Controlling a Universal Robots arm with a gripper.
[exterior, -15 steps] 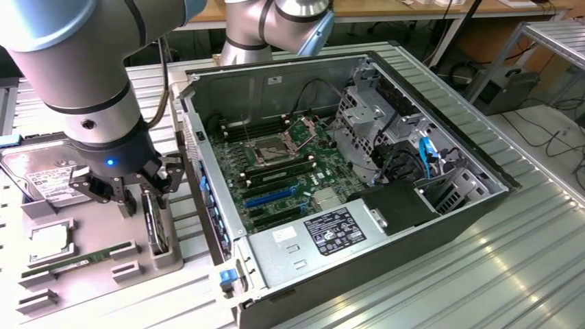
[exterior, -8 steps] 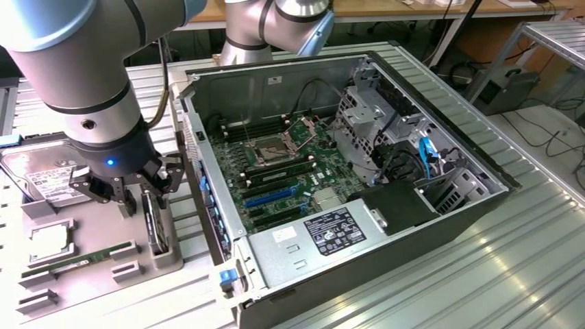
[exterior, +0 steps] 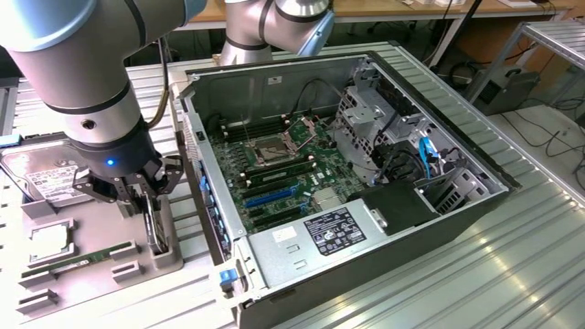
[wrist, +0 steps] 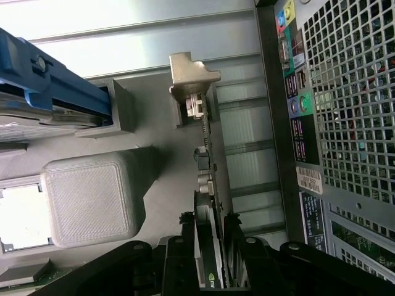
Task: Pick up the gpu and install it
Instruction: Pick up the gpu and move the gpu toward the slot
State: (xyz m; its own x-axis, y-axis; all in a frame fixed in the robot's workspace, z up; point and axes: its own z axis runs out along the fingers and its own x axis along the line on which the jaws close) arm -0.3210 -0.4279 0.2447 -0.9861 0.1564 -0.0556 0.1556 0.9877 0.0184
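The gpu [exterior: 160, 241] stands edge-on in a slot of the grey fixture tray [exterior: 87, 281], just off the open computer case's [exterior: 302, 264] rear wall on the exterior view's left. My gripper [exterior: 151, 211] reaches straight down over it. In the wrist view the gpu [wrist: 207, 179] is a slim dark strip whose far end rests in a grey holder block [wrist: 192, 74]. My gripper [wrist: 210, 250] has one black finger pressed to each face of the card, shut on it. The card still sits in its holder.
The case lies on its side with the motherboard [exterior: 283, 168] and a blue slot [exterior: 265, 199] exposed. On the tray lie a silver hard drive [exterior: 46, 181] and a green memory stick [exterior: 68, 264]. The case's perforated rear panel [wrist: 349, 111] is close beside the card.
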